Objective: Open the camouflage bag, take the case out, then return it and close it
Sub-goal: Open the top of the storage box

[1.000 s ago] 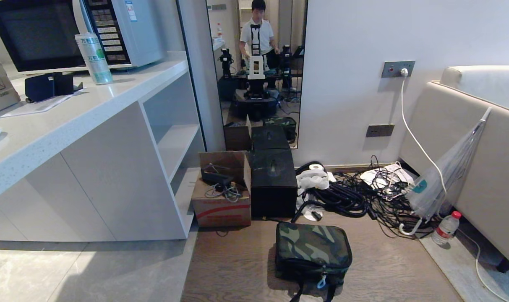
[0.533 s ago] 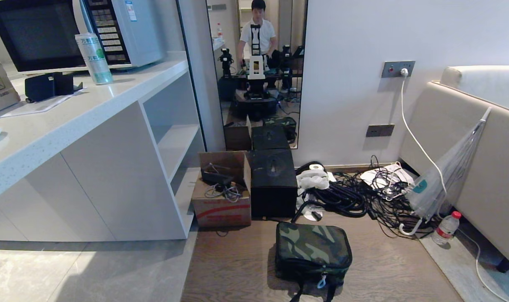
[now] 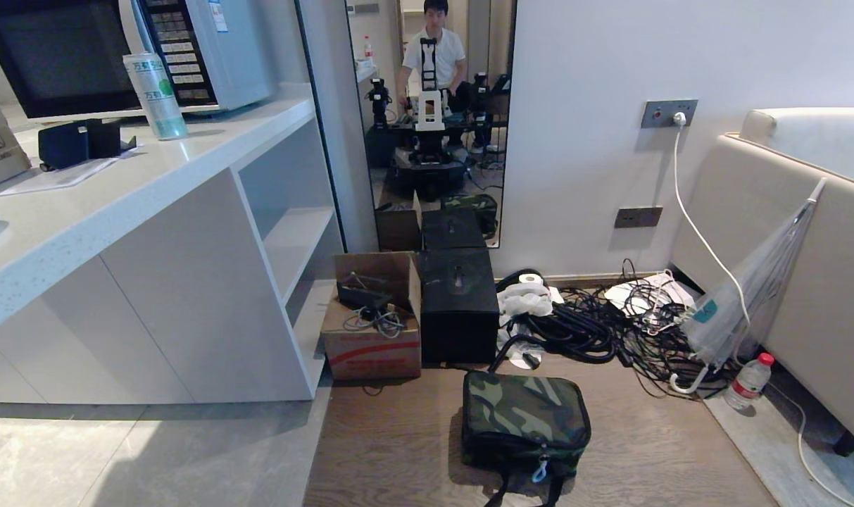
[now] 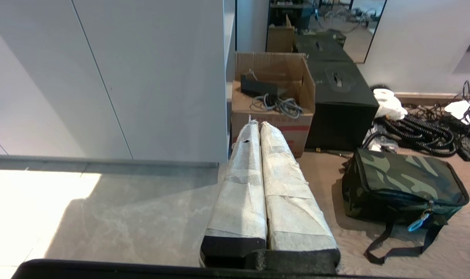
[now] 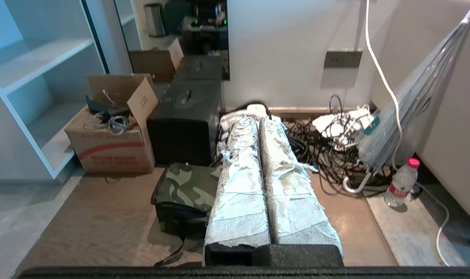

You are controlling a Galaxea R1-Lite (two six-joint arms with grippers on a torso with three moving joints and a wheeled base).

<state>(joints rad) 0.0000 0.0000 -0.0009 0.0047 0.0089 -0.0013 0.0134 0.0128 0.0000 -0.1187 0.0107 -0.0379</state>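
No step is done: the bag (image 3: 525,420) lies zipped on the floor before the black box (image 3: 459,304); left gripper (image 4: 259,126) and right gripper (image 5: 256,120) pressed together, empty, well apart from it; opening, removal, return, closing remain.

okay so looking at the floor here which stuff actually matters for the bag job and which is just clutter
For the job:
camouflage bag, zipped shut on the floor
left gripper, shut, empty
right gripper, shut, empty

Just lying about:
cardboard box
black box
cable pile
umbrella
water bottle
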